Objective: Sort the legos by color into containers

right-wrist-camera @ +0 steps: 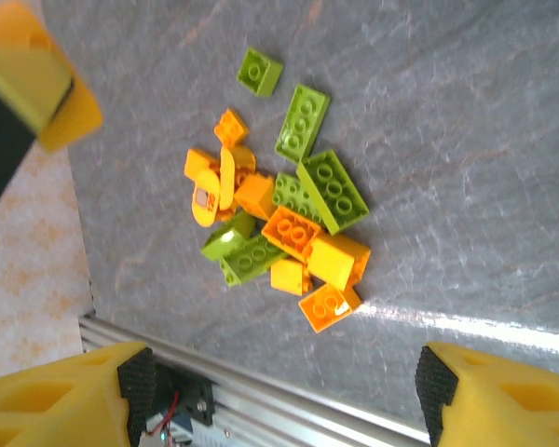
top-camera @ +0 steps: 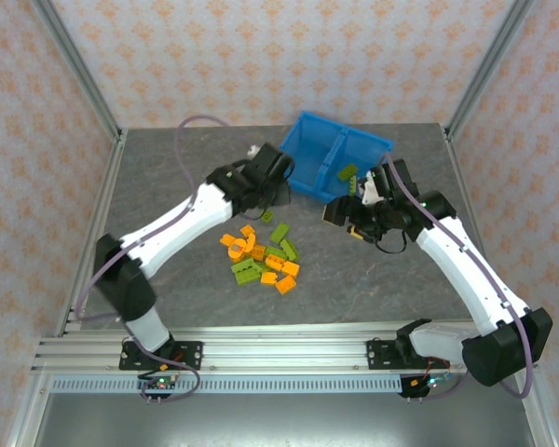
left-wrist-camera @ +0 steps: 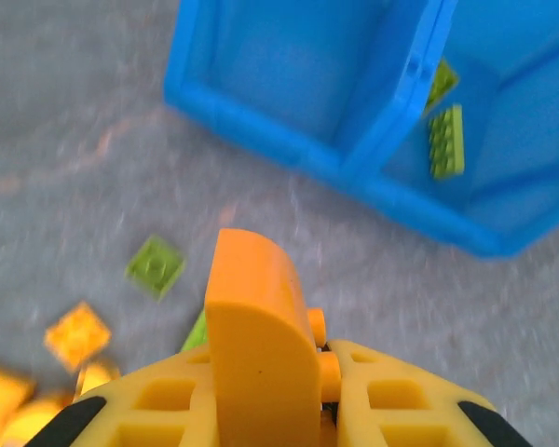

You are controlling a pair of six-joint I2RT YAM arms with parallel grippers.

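one orange rounded plastic brick (left-wrist-camera: 261,345) pinched by flat sides in my left gripper (left-wrist-camera: 284,410): light, stiff, slick. my right gripper (right-wrist-camera: 279,400) gapes over orange-and-lime brick pile (right-wrist-camera: 279,223).

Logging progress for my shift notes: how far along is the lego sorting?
Done: green bricks lie in the blue bin's right compartment. In hand: the left fingers grip an orange brick. Left: the mixed pile on the table.
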